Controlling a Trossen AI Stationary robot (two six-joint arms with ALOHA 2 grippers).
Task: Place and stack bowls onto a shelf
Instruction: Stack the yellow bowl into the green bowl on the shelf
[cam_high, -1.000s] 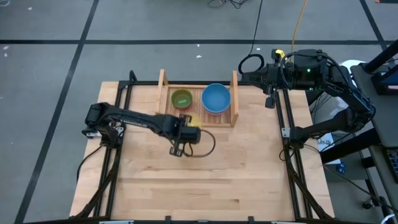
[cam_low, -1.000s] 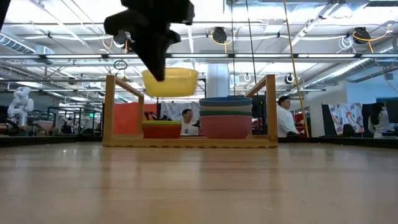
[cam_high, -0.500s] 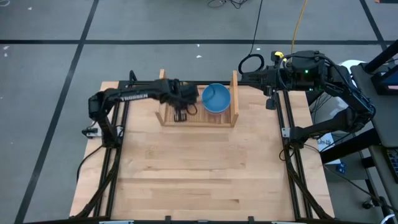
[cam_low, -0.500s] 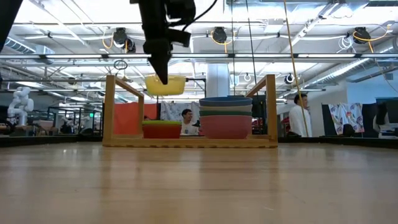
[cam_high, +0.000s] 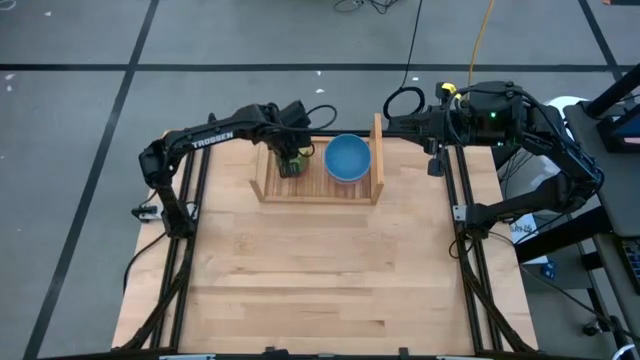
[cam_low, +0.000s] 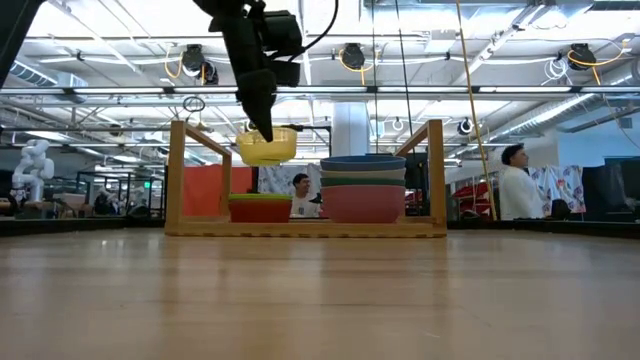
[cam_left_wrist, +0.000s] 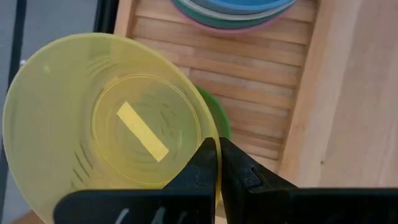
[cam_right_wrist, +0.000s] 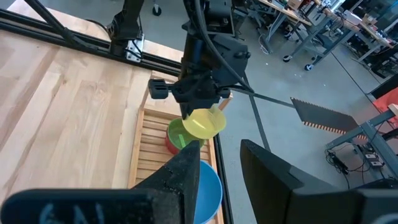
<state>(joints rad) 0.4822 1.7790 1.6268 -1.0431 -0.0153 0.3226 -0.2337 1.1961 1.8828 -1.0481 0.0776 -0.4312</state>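
holding the small round yellow plastic bowl (cam_low: 266, 146) by its rim, my left gripper (cam_low: 264, 128) has its two dark fingers pinched together on the bowl's edge and hangs over the left half of the low light-wood slatted shelf (cam_high: 318, 188). in the low view the yellow bowl is in the air, clearly above the short pile below it and not touching: a light green bowl (cam_low: 258, 198) nested in a red bowl (cam_low: 260, 210). the left wrist view looks down through the yellow bowl, with a sliver of the green one beside it on the slats.

on the right half of the shelf sits the taller pile, a pink bowl (cam_low: 363, 203) at the bottom, a teal green one (cam_low: 363, 178) over it, then a whitish one and a blue bowl (cam_high: 348, 158) on top. whether other bowls are tucked inside that pile i cannot tell.

my right gripper (cam_right_wrist: 219, 162) waits past the right end of the shelf, off the table's far right corner, fingers apart and empty.

by my reckoning most of the work is done: six bowls show on the shelf and the yellow one needs lowering and letting go. i see no loose bowls on the plywood tabletop (cam_high: 330, 280).
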